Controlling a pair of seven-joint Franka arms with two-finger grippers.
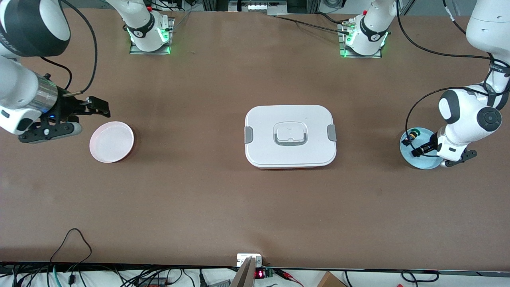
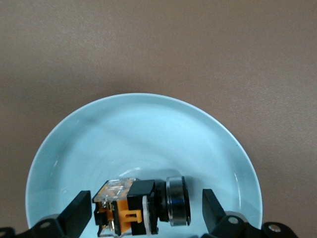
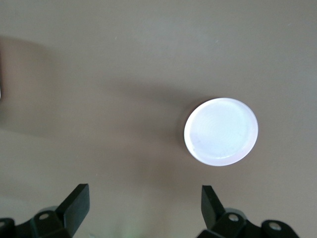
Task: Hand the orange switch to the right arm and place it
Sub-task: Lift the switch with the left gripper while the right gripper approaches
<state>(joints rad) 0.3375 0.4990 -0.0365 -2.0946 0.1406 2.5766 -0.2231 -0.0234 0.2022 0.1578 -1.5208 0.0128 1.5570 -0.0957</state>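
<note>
Left gripper (image 2: 146, 210) low over a pale blue dish (image 2: 74, 148), fingers spread wide either side of the orange switch (image 2: 141, 206) lying in it untouched, right gripper (image 1: 85, 113) waiting open-jawed beside a pink dish (image 1: 111, 142), lidded white box (image 1: 290, 136) mid-table.

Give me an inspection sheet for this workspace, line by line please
Surface: brown matte table, no spills seen.
Job's things: small black orange-banded switch lying on its side in the light-blue dish; pale pink round dish at the right arm's end.
Clutter: white lidded rectangular container mid-table.
Grippers: left gripper low in the blue dish, fingers open astride the orange switch; right gripper open, waiting by the pink dish.
Cables: black leads along arms and table edges.
Surroundings: electronics at the near edge.
</note>
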